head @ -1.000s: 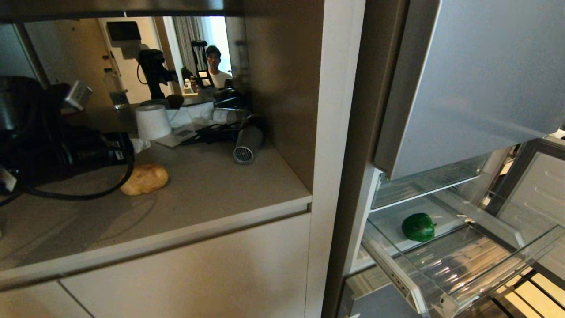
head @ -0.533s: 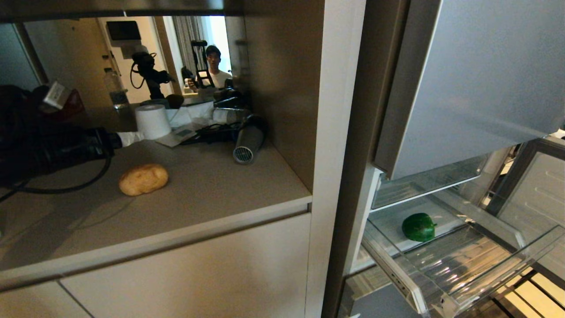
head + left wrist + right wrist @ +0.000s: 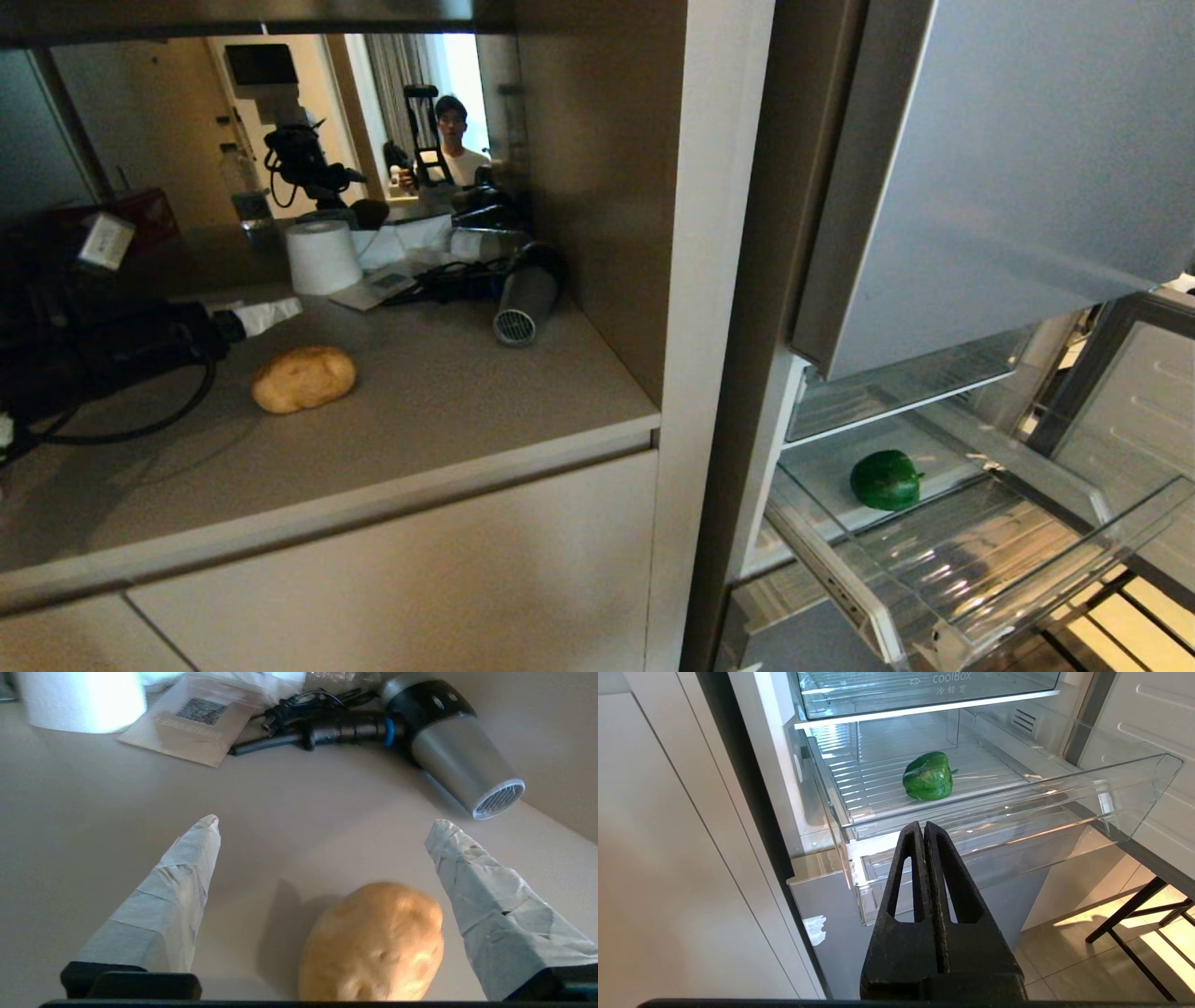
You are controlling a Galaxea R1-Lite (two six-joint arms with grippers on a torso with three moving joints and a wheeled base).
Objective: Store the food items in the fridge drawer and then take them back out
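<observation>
L claw (image 3: 322,826) open wide, arm low; R claw (image 3: 923,828) closed, parked.

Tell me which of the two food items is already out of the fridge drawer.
The rounded tan-yellow potato: it lies on the beige counter, while the glossy green bell pepper sits inside the clear plastic drawer.

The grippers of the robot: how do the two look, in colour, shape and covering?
The left gripper has two tapering fingers wrapped in pale grey-white tape on black mounts. The left arm is black, with a looping black cable. The right gripper is bare black, its fingers wedge-shaped with long cut-out slots.
</observation>
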